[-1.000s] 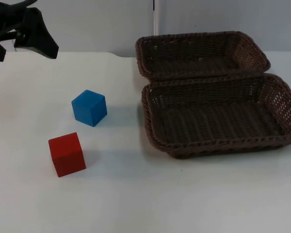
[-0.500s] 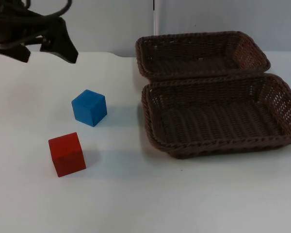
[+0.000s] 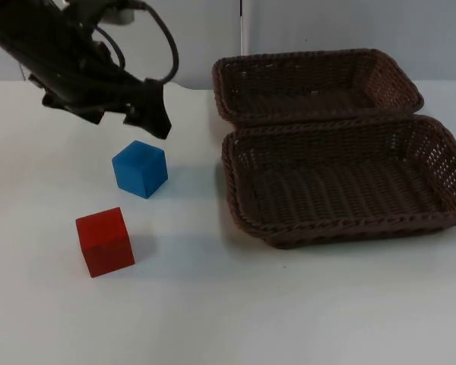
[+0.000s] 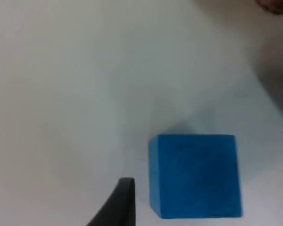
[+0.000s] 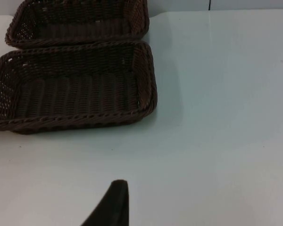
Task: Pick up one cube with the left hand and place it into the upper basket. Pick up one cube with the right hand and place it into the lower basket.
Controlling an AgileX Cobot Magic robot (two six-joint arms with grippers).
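Top view: left gripper [image 3: 129, 118] above table [image 3: 213, 304], just behind blue cube [image 3: 140, 169], fingers spread, holding nothing. Red cube [image 3: 104, 241] nearer camera. Upper basket [image 3: 315, 82] touches lower basket [image 3: 342, 182].
Left wrist view: blue cube [image 4: 194, 175] beside fingertip [image 4: 117, 205].
Right wrist view: both baskets; right arm waits, its jaws open.

On the worktop [image 3: 304, 304], two baskets sit side by side at the right, the upper basket [image 3: 316, 82] behind the lower basket [image 3: 346, 186], while at the left one cube [image 3: 140, 169] lies behind and right of another cube [image 3: 104, 241], both well apart from the baskets.
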